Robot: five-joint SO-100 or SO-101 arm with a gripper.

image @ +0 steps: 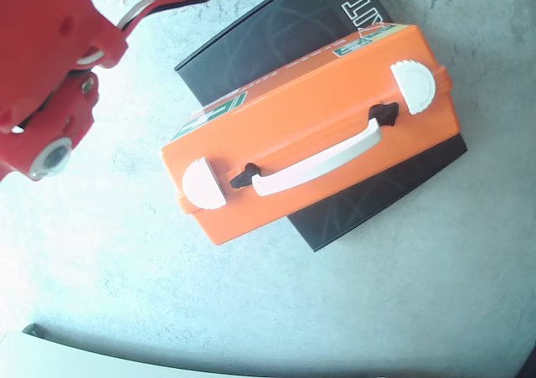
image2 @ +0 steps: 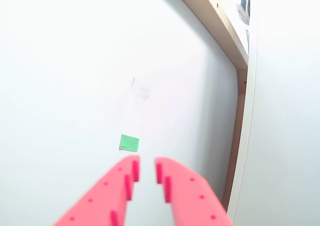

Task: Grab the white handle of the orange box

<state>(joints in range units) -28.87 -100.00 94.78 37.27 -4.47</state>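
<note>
The orange box (image: 314, 139) lies on its side in the middle of the overhead view, partly on a black flat case (image: 276, 47). Its white handle (image: 322, 160) runs along the upward face between two white round latches (image: 205, 185). My red arm (image: 50, 68) is at the top left, well away from the box, and its fingers are hidden there. In the wrist view my gripper (image2: 147, 161) points at a pale surface with its jaws nearly together and nothing between them. The box is out of that view.
The table (image: 402, 302) is grey and speckled. A pale edge (image: 100, 361) runs along the bottom left of the overhead view. In the wrist view a small green tag (image2: 129, 143) lies ahead of the fingers and a wooden edge (image2: 235, 136) runs on the right.
</note>
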